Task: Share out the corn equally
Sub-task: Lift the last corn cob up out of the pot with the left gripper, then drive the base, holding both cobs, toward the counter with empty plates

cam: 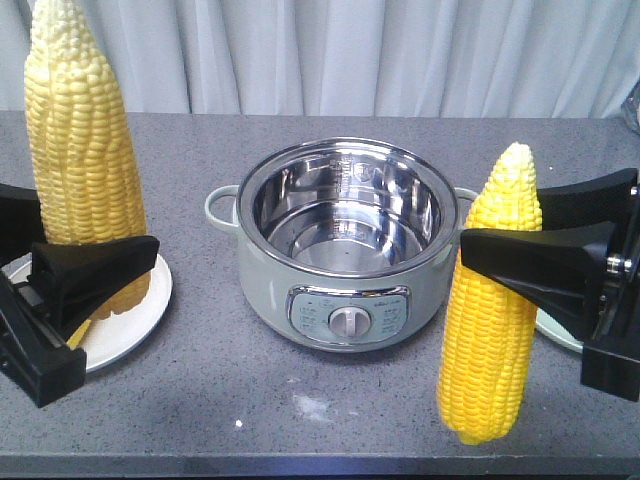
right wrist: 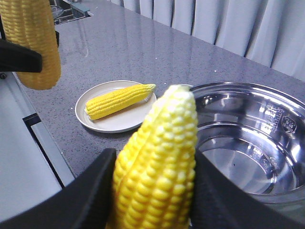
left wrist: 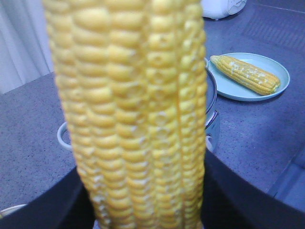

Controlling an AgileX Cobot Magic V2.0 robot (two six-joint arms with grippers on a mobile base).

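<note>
My left gripper (cam: 108, 262) is shut on a corn cob (cam: 80, 150) held upright above the white plate (cam: 135, 325); in the left wrist view that cob (left wrist: 133, 119) fills the frame between the black fingers (left wrist: 43, 210). My right gripper (cam: 500, 245) is shut on a second cob (cam: 490, 320), tip up, right of the pot. Another cob (right wrist: 119, 99) lies on the white plate (right wrist: 119, 123). One more cob (left wrist: 245, 74) lies on the pale green plate (left wrist: 282, 71), which the right gripper mostly hides in the front view.
A pale green electric pot (cam: 345, 250) with an empty steel bowl stands mid-table between the two plates. The grey counter's front edge (cam: 300, 465) runs close below. Curtains hang behind the table.
</note>
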